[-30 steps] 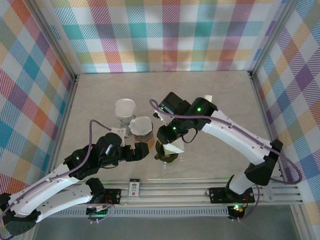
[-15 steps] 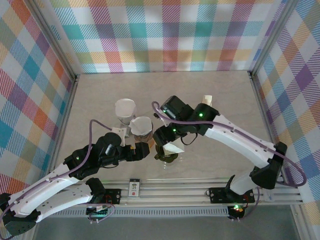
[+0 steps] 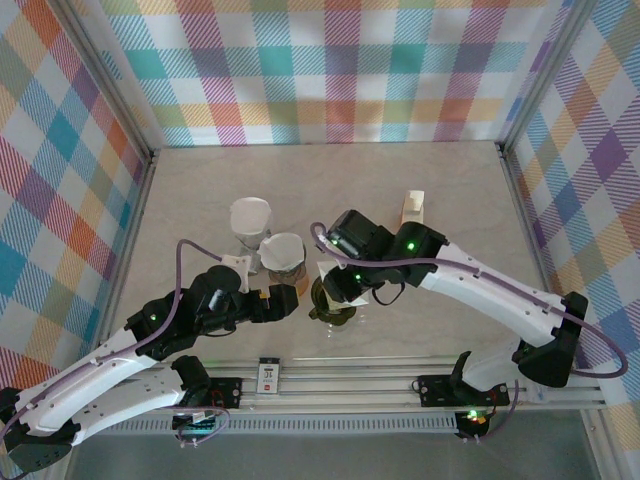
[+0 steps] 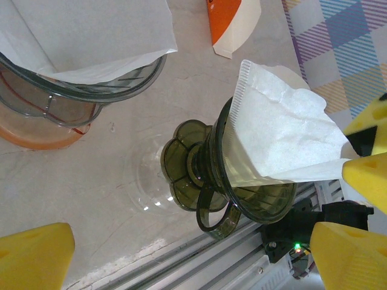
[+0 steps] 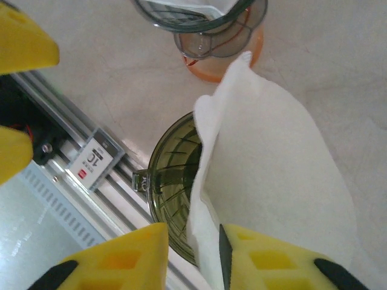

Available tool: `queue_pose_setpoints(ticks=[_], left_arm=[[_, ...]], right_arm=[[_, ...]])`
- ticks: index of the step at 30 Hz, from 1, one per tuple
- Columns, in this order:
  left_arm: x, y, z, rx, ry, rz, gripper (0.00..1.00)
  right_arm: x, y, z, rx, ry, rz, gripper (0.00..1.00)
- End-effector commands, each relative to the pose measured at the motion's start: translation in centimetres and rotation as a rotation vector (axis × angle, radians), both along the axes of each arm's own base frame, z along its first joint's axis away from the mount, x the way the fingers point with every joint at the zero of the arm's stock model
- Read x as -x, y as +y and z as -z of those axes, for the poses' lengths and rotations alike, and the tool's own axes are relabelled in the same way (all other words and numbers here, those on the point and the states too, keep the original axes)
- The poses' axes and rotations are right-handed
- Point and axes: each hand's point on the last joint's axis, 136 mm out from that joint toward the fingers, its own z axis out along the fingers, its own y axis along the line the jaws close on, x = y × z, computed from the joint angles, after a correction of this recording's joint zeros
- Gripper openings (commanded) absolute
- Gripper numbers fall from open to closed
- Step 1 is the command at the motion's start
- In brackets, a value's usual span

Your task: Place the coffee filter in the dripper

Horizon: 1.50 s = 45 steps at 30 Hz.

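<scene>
Since a second ago the right arm's elbow has swung rightward, its wrist staying above the green dripper [image 4: 199,175]. The right pincer [image 5: 192,238] pinches the white coffee filter [image 5: 272,181], whose lower part sits in the dripper's mouth, by the tabletop's [image 3: 450,200] near edge. The left pincer [image 4: 190,254] gapes wide, just left of the dripper.

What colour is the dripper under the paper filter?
The dripper is translucent olive green, clearest in the left wrist view.

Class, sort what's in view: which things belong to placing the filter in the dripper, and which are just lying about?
Job: coffee filter, green dripper, right gripper holding the filter.
Lying about: two clear drippers with their own filters, small cream box.
</scene>
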Motion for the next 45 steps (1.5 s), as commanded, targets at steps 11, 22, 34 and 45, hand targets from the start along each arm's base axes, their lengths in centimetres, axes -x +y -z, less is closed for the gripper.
queue_pose_setpoints(ticks=[11,22,34,45], left_arm=[[-0.4,0.0,0.0,0.016,-0.002,-0.022,1.0],[-0.5,-0.2,0.3,0.017,0.005,-0.02,1.0],[-0.7,-0.5,0.5,0.016,0.017,-0.027,0.97],[-1.7,-2.1,-0.7,0.007,0.0,0.0,0.79]], right_arm=[[0.9,1.4,2.9,0.071,0.031,-0.054,0.0],[0.9,2.0,5.4,0.085,0.064,-0.041,0.0],[0.9,2.1,4.1,0.027,0.041,-0.036,0.28],[-0.2,0.5,0.5,-0.04,-0.087,0.013,0.69]])
